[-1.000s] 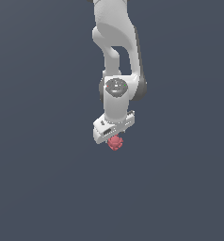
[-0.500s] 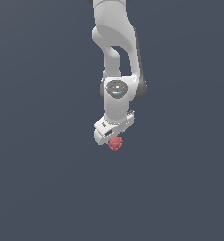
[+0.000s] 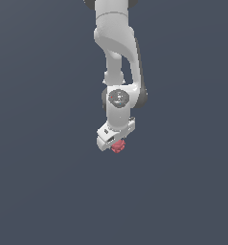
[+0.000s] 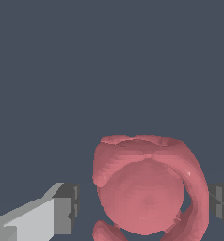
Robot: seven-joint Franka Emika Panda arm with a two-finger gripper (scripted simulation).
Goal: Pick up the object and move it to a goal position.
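The tool (image 3: 115, 142) hangs at the end of the white arm (image 3: 117, 52), its two fingers pointing down and tilted a little toward the exterior view's left. The pinkish-red berry-like object (image 3: 118, 147) sits right at the fingertips, poking out just below the tool's pale body.

In the wrist view the object (image 4: 147, 188) is a bumpy, rounded lump lying between the two dark finger pads (image 4: 68, 207). The pad on one side stands slightly clear of the object, with a thin strip of grey background between them. The pad on the other side (image 4: 221, 202) comes up against the object's outer edge, or very nearly so. The fingers are narrowed to about the width of the object. Whether they actually clamp it cannot be told from these views, since one pad shows a gap.

Outward from the tool, the round wrist joint (image 3: 119, 98) with its dark circular face sits directly above the object. The arm's upper links rise from there and leave the exterior view at the top edge.

Everything around the tool and the object is a uniform dark blue-grey backdrop (image 3: 39, 182). No edge of a worktop can be made out, so it cannot be told whether the object is resting on something or hanging free.
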